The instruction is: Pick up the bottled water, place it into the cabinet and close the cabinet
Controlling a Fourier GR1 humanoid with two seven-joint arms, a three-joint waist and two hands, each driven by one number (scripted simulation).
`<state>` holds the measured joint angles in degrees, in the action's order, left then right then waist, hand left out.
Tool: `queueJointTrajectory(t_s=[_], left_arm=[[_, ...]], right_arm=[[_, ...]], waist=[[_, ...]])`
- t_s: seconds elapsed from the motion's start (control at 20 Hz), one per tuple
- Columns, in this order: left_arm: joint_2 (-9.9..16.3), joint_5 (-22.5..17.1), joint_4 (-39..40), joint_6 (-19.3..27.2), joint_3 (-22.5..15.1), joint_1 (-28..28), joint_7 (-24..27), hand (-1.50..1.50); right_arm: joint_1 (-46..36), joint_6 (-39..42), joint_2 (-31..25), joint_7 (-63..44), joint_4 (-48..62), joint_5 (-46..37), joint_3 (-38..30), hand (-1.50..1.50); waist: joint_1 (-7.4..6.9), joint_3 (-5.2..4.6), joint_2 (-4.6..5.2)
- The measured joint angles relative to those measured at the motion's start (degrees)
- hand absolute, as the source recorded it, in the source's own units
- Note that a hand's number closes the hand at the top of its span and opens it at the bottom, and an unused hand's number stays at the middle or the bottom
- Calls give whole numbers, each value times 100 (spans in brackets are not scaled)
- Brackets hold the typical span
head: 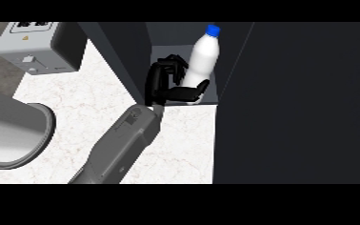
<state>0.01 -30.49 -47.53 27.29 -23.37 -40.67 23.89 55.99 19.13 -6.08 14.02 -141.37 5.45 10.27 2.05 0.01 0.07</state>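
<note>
The bottled water [202,59], white with a blue cap, stands slightly tilted inside the dark cabinet [119,52], in its open compartment at the upper middle of the head view. My left hand [163,82] reaches in from the lower left and is shut on the bottle's lower part. The thumb [188,93] crosses the bottle's base and the curled fingers [171,66] sit at its left side. The bottle's foot shows just below the thumb. The right hand does not show.
The cabinet's open door [295,105] fills the right side as a tall dark panel. A grey boxy appliance [38,47] stands at the top left. A round grey vessel [25,138] lies at the left edge on the white marble counter [183,148].
</note>
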Motion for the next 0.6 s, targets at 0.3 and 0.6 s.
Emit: queueJointTrajectory(t_s=[0.3, 0.6], left_arm=[[0, -276, 877, 345, 104, -803, -106, 150], [16, -30, 2015, 450, 131, -1472, -35, 150]], right_arm=[[-174, 74, -37, -65, 11, 93, -239, -150], [-389, 95, -44, -173, 46, 188, -375, -150]], waist=[[52, -2, 34], [95, 0, 73]])
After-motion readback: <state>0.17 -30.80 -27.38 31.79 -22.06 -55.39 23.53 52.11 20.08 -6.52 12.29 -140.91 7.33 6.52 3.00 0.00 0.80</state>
